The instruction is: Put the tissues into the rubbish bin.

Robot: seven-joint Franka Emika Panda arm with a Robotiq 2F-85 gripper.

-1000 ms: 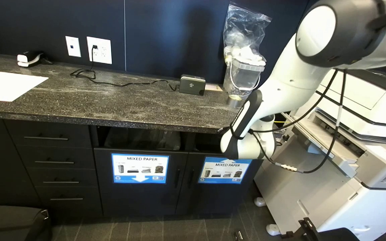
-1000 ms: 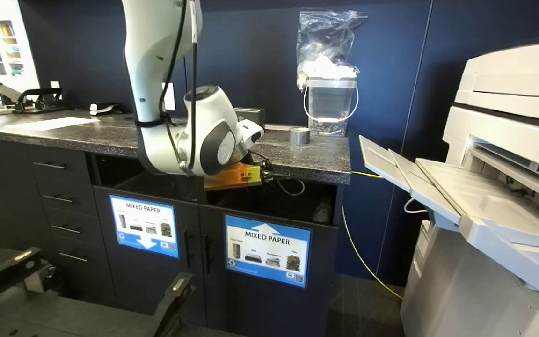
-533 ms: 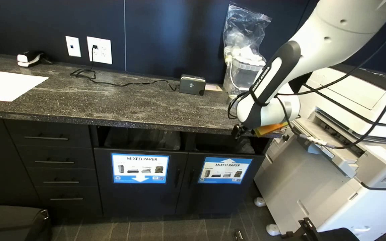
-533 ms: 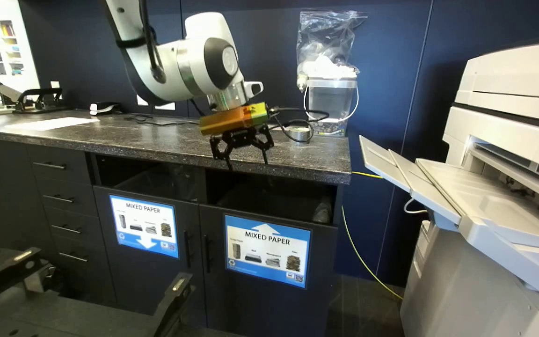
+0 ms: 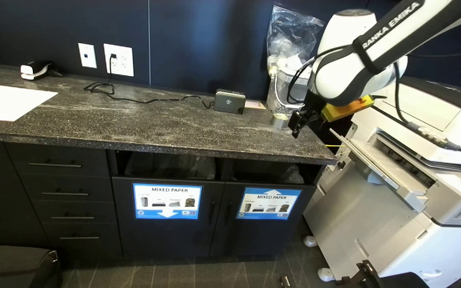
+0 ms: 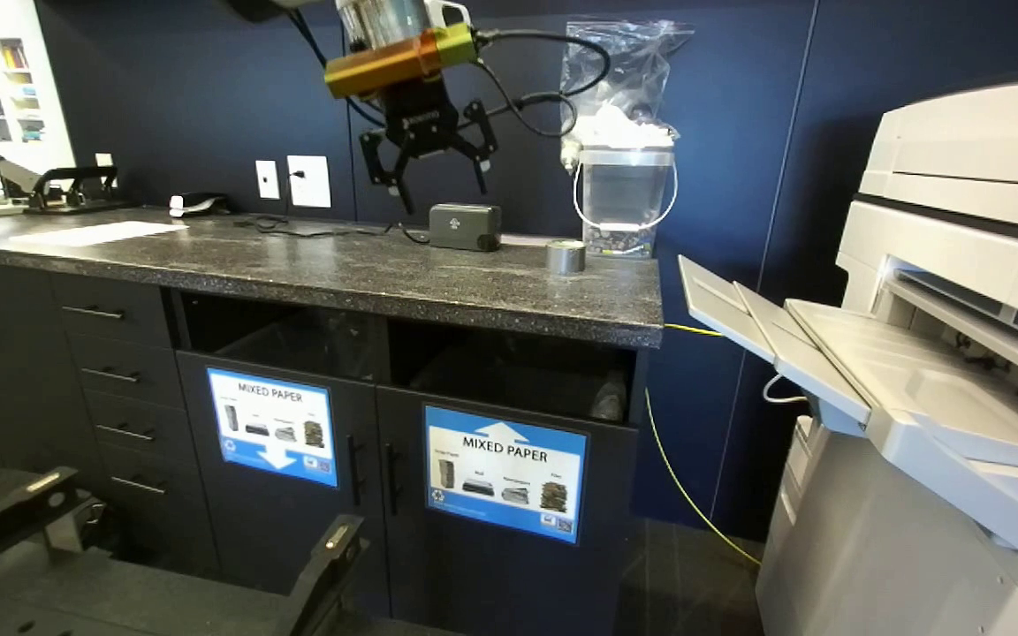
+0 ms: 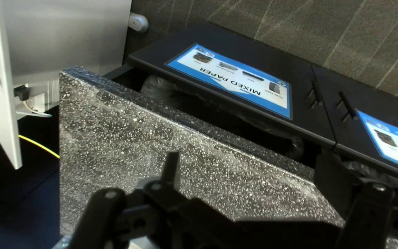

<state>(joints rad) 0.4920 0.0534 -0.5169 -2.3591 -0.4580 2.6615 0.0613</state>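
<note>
Gripper [image 6: 445, 196] in the air over the dark speckled counter [image 5: 166, 124], toward the printer end. State: released — fingers [image 7: 333, 183] spread wide, only air between them. Wrist view agrees, with counter surface and front edge showing beyond the fingers. Orange-and-yellow block [image 6: 398, 62] rides just above the gripper, black cables [image 6: 588, 57] looping off it.

Tissues: cannot place them for sure. White crumpled stuff [image 6: 619, 131] sits low in the clear plastic bag [image 6: 611, 71] atop the see-through bucket [image 6: 622, 190] by the wall; whether that is tissues, cannot tell. Bins [image 5: 293, 175] — two lined slots side by side under the counter, insides too dark to read. Front below each slot carries a MIXED PAPER sign [image 6: 505, 473]: arrow up on the printer side, arrow down on the neighbor.

Rest of counter: tape roll [image 6: 565, 257] lying flat near the bucket, dark box [image 6: 465, 228] near the wall, black cord [image 5: 146, 101] running from the wall outlet [image 5: 125, 60] toward it. White paper sheet [image 5: 12, 102] flat at the far end from the printer [image 5: 374, 224], a stapler-like item [image 5: 34, 71] behind it. Yellow cable [image 6: 695, 499] hangs past the counter's printer end, down to the floor.
</note>
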